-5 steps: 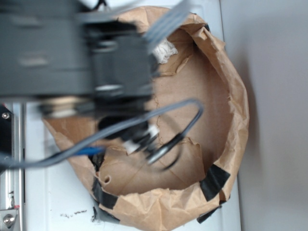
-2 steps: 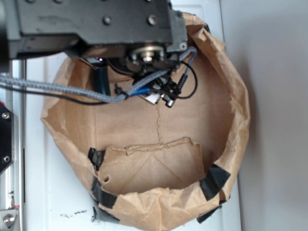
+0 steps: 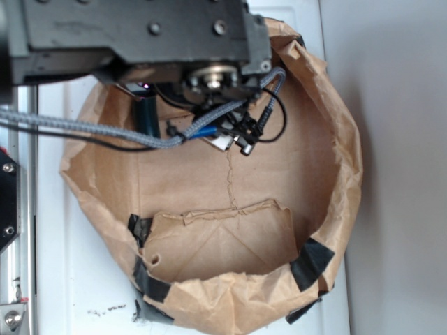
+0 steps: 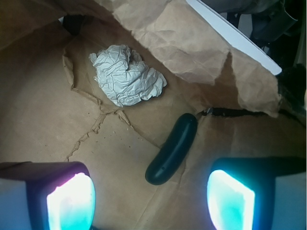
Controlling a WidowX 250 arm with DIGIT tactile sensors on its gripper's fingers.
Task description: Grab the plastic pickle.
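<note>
The plastic pickle (image 4: 172, 149) is dark green and glossy. It lies slanted on the brown paper floor of the bag, in the wrist view. My gripper (image 4: 151, 201) hangs open above it, and the two glowing pads (image 4: 72, 201) stand wide apart. The pickle's lower end lies between them, nearer the right pad, and touches neither. In the exterior view my arm (image 3: 140, 35) covers the top of the bag and hides part of the pickle.
A crumpled white paper wad (image 4: 125, 74) lies up and to the left of the pickle. The brown paper bag's wall (image 4: 182, 43) rises close behind both. From outside, the bag (image 3: 342, 174) is a wide open ring with black tape patches (image 3: 311, 262) on a white surface.
Over the last second my arm moved from the bag's middle to its top edge in the exterior view. Since 0.4 s ago nothing has moved.
</note>
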